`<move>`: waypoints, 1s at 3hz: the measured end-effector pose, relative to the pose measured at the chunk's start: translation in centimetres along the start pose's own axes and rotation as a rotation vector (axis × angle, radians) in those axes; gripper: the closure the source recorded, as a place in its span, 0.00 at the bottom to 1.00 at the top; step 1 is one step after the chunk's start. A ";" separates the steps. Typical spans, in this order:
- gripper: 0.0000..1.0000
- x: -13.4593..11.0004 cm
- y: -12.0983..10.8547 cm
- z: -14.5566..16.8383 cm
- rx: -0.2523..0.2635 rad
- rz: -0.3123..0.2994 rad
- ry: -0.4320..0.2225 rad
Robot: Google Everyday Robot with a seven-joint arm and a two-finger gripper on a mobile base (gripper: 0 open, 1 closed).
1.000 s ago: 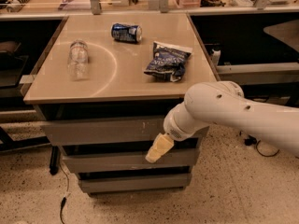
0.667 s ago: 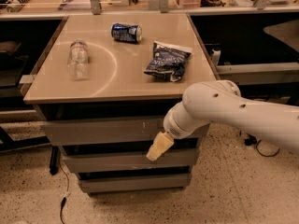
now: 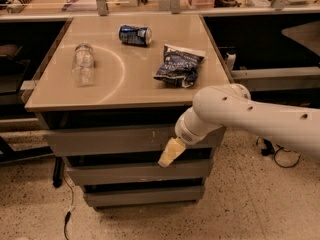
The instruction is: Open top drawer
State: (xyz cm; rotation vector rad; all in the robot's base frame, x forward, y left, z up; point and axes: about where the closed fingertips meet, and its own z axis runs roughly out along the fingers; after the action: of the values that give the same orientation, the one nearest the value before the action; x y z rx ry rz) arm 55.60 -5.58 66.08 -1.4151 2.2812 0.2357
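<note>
**A:** Anything different from a second ago?

**B:** The gripper (image 3: 169,154) has crept slightly down and left. The top drawer (image 3: 115,140) is still shut.

**A:** Is the gripper open or closed?

**B:** I can't tell. It hangs over the dark gap at that drawer's lower edge, and the scuffed front runs just above it and off to its left.

**A:** Room to move?

**B:** Bare floor (image 3: 240,199) below and to its right.

**A:** Containers?

**B:** On the tabletop (image 3: 130,91) above it: a bottle (image 3: 83,64) lying far left, a can (image 3: 135,35) on its side and a crumpled bag (image 3: 179,66) straight up. I can't see what's in them.

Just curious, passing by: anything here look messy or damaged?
The clear bottle and blue can lie tipped over on the table, near a crumpled bag. The top drawer shows pale scratches; the gripper hangs at its lower edge.
</note>
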 end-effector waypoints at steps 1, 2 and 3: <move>0.00 0.6 -0.1 1.8 -0.026 0.016 0.027; 0.19 0.6 0.0 1.9 -0.029 0.017 0.029; 0.42 0.6 0.0 1.9 -0.029 0.017 0.029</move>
State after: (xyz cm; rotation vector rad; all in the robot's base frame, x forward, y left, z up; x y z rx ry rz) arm 55.91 -5.39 64.07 -1.4225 2.3233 0.2557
